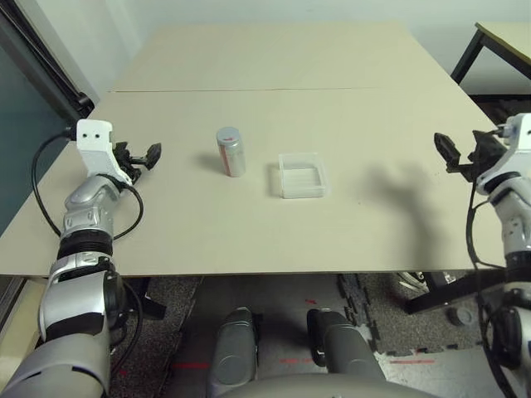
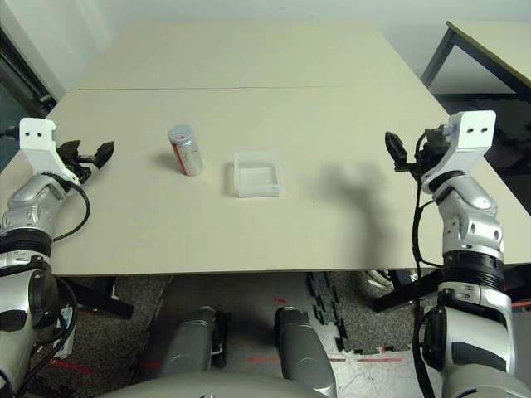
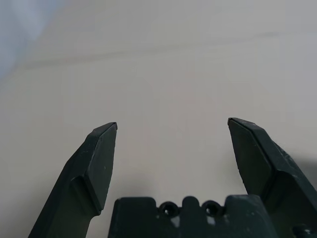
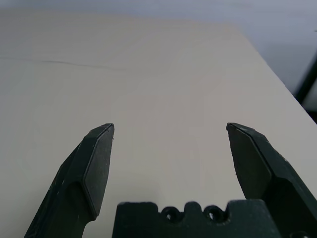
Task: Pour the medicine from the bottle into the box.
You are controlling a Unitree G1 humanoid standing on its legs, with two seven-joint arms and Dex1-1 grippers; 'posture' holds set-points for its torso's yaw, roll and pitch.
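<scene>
I read this as a lab or test room, not a home. Two plain beige tables [image 1: 249, 207] are pushed together with a seam between them, another desk [image 1: 506, 37] on black metal legs stands off to my right, and the speckled grey floor [image 1: 274, 307] carries red tape marks [image 1: 192, 365] and dark foam tiles [image 1: 373, 319].

left gripper [image 3: 172, 126] — jaws spread wide, over bare table [image 3: 168, 74]

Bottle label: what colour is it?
Red and white, on the silvery-grey bottle; clearest in the left eye view.
</scene>
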